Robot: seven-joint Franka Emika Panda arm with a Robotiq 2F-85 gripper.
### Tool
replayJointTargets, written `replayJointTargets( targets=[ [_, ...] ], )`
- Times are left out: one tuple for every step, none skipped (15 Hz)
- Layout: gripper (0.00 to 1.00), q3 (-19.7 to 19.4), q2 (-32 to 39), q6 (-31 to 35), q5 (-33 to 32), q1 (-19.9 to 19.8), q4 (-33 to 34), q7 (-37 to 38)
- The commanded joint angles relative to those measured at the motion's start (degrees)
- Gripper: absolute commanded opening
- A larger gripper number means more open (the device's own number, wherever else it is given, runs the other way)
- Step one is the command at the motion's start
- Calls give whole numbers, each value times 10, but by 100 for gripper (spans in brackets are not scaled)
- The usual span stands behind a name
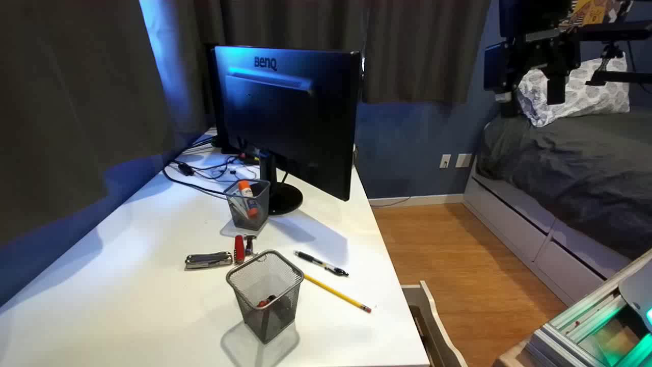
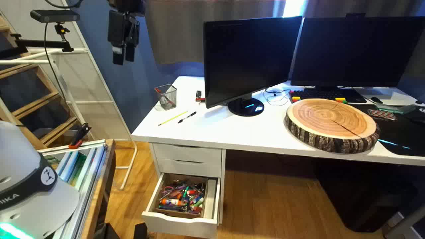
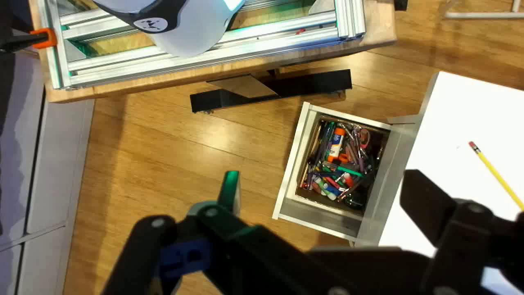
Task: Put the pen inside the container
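Closest in my wrist view, the tool has its jaws spread wide with nothing between them; I have it up high, well apart from the white surface. In both exterior views I see the pen lying flat on that surface, near but outside the mesh container, with the yellow pencil between the two.

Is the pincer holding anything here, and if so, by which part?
Nothing is held. The pincer stands open and empty, and the black pen lies on the white desk, beside the yellow pencil.
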Motion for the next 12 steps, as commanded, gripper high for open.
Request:
replayJointTargets(
  targets=[
    [100, -7, 2, 0, -4, 8, 1, 4],
    [100, -7, 2, 0, -4, 8, 1, 4],
    [100, -7, 2, 0, -4, 8, 1, 4],
    [100, -7, 2, 0, -4, 8, 1, 4],
    [100, -7, 2, 0, -4, 8, 1, 4],
    [100, -7, 2, 0, -4, 8, 1, 4],
    [100, -7, 2, 0, -4, 8, 1, 4],
    [100, -7, 2, 0, -4, 8, 1, 4],
    [100, -7, 2, 0, -4, 8, 1, 4],
    [100, -7, 2, 0, -4, 8, 1, 4],
    [100, -7, 2, 0, -4, 8, 1, 4],
    [100, 3, 25, 11, -11, 12, 12, -4]
  ],
)
